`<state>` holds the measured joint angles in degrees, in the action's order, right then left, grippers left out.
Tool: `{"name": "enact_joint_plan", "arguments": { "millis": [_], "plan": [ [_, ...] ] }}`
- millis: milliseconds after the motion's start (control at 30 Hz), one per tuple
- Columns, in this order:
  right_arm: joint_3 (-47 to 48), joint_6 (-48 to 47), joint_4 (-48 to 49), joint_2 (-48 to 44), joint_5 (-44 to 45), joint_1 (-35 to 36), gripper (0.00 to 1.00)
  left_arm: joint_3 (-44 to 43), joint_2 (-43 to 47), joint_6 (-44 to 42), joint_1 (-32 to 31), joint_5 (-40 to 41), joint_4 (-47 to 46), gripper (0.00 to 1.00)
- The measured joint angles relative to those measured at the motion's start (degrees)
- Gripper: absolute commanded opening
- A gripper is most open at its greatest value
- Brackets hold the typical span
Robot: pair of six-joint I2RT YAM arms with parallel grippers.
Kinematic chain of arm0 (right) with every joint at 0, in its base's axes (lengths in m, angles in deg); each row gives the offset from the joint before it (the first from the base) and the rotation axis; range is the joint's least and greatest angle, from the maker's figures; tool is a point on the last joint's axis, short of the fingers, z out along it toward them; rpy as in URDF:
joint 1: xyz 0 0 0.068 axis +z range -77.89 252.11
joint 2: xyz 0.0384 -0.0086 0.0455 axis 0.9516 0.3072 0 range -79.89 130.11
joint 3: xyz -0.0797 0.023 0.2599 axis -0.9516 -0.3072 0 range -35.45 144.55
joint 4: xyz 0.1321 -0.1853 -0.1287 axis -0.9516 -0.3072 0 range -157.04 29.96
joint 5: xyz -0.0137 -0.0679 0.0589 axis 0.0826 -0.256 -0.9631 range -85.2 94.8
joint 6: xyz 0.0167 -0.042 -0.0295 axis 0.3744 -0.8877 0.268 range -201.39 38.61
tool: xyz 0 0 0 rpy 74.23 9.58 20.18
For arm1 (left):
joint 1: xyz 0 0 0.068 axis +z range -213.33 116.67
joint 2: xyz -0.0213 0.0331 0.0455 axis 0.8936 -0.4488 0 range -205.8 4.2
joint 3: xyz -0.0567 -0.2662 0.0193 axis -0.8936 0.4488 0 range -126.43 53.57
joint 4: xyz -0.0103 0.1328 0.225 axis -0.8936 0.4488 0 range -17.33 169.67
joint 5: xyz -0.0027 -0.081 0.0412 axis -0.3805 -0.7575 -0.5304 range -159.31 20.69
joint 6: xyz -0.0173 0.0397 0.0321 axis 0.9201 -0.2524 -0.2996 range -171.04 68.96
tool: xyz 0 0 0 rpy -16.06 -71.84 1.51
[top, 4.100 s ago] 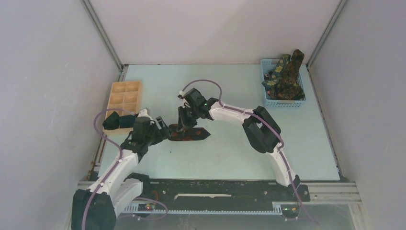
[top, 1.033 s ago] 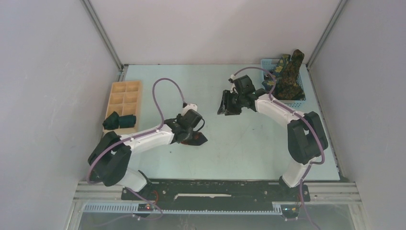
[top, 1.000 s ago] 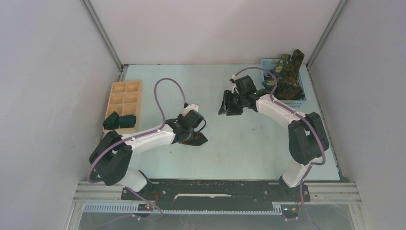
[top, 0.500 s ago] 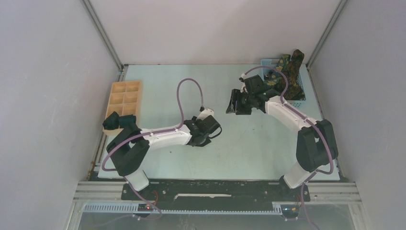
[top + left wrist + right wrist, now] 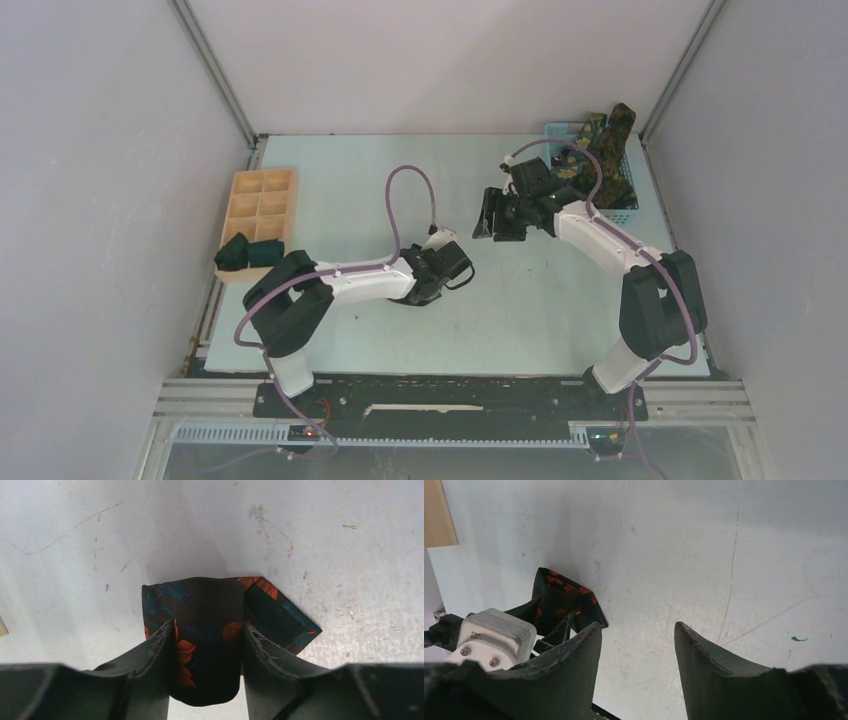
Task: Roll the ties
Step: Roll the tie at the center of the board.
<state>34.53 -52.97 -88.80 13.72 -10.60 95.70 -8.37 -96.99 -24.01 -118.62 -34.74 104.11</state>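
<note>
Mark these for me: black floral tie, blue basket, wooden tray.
black floral tie [image 5: 205, 615], left wrist view, middle of the roll's patterned face
blue basket [image 5: 592, 215], top external view, near mesh wall
wooden tray [image 5: 262, 190], top external view, bare far half

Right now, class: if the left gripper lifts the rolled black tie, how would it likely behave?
Probably soft, not stiff: the black floral tie bulges inside the left gripper. It may unroll, since its pointed end lies loose beside the roll. Likely light.
</note>
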Motion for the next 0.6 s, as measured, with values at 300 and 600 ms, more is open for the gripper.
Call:
{"name": "enact_joint_plan", "arguments": {
  "millis": [300,600],
  "plan": [
    [-2.78,0.33,0.61,-0.61,-1.2,-0.02,0.6,-0.42,0.35,1.46,-0.09,-3.39,-0.5,0.68],
    [-4.59,1.62,1.95,-0.61,-2.93,0.59,0.62,3.06,8.15,3.45,-0.26,-12.57,-3.3,0.76]
  ]
}}
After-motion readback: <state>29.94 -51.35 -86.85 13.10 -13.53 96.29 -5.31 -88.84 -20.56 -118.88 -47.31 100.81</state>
